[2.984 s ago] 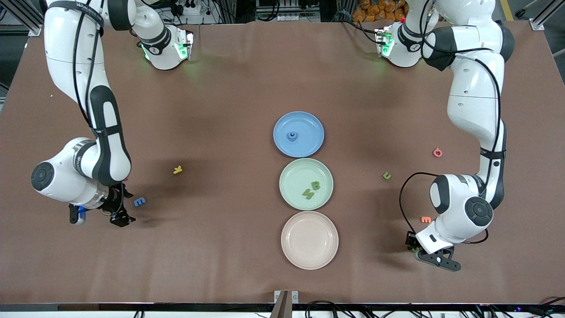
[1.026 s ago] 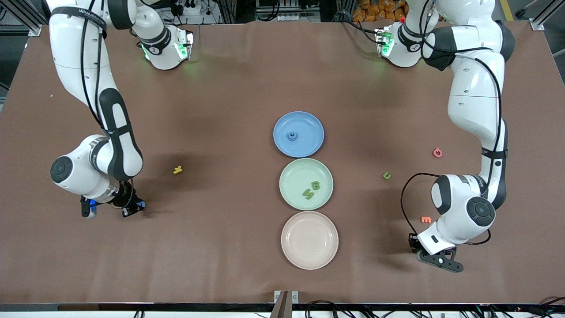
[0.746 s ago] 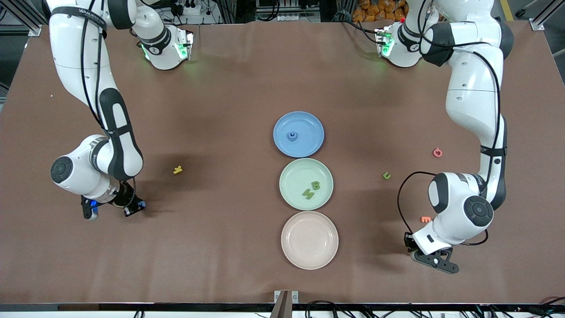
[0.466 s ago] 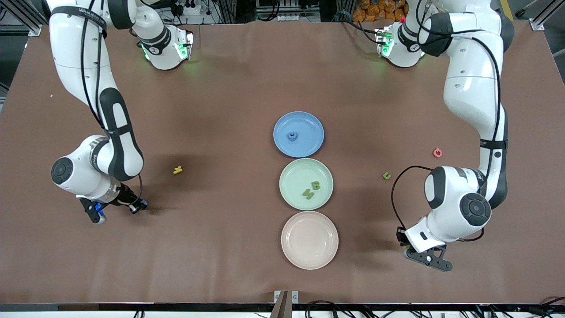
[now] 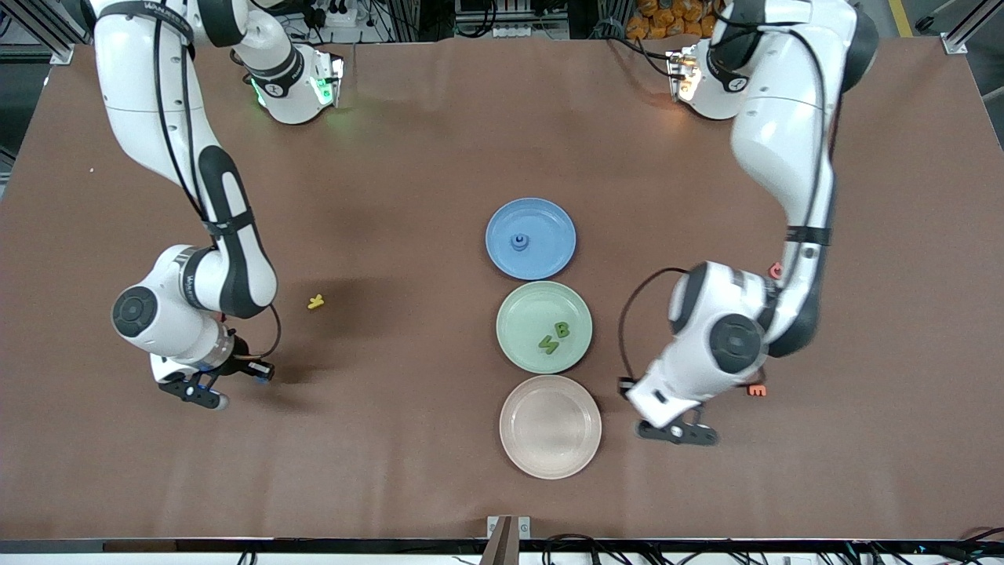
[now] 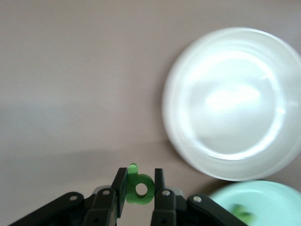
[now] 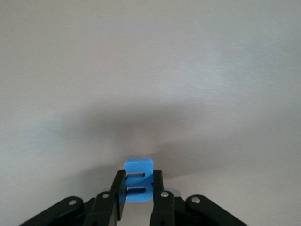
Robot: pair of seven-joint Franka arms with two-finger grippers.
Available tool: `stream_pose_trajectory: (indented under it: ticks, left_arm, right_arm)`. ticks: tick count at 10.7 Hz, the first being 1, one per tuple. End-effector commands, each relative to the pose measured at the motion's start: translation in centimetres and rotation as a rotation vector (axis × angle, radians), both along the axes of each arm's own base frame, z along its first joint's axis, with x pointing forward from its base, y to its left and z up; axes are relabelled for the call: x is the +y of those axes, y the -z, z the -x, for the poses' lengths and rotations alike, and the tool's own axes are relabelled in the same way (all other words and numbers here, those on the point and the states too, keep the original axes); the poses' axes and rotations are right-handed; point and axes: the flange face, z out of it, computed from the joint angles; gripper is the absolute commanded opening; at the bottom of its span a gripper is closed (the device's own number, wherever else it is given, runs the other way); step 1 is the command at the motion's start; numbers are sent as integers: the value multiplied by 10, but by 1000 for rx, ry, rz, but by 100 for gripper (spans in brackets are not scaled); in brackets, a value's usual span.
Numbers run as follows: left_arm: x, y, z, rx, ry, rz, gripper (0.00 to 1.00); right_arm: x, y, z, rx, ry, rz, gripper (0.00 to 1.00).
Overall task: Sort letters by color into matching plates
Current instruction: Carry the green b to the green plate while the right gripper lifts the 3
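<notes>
Landmark: green plate (image 5: 543,327), the middle of three plates in a row at the counter's (image 5: 423,157) centre; two green letters (image 5: 554,337) already lie in it.

Left claw (image 6: 140,194): closed on a green piece (image 6: 139,188) with a round hole, pinched flat between the two fingers. In the front view this claw (image 5: 676,432) is over bare counter beside the beige plate (image 5: 551,427), toward the left arm's end of the table from the green plate.

Key relation, left: the green plate lies just beside the beige plate, across bare counter from the claw, and its rim (image 6: 256,200) shows in the left wrist view. The carry judged to come next is short and passes near the beige plate.

Right claw (image 7: 139,195): closed on a blue piece (image 7: 138,180), a blocky letter with two slots, probably an E. In the front view the claw (image 5: 227,378) hangs low over the counter, well apart from the green plate toward the right arm's end.

Key relation, right: the blue plate (image 5: 530,238) touches the green plate on the side away from the camera; it holds one blue piece (image 5: 518,242). The right arm has the longer carry.

Strays: a yellow piece (image 5: 315,301) and an orange piece (image 5: 757,390) lie on the counter; a pink piece (image 5: 775,270) peeks from under the left arm.
</notes>
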Motion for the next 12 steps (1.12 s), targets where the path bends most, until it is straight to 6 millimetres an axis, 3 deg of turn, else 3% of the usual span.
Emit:
stream_pose_trajectory:
  ticks: [1,4,8,10,12]
  left_arm:
    - [-82,16,44,50,-144,8,18]
    - [-132,35,72,48,-184,20,18]
    - [-159,58,109,104,-269,-26,29]
    - [-159,60,116,110,-293,-45,32]
    - [-156,63,120,123,-324,-55,100]
  right_arm:
    - [54,-31,4,-2,-162,15,29]
    - [132,-43,14,5,-259,-21,29]
    - [245,-68,41,82,-427,-37,29]
    - [293,-71,62,95,-496,-38,29]
    - [337,-65,87,108,-531,-32,29]
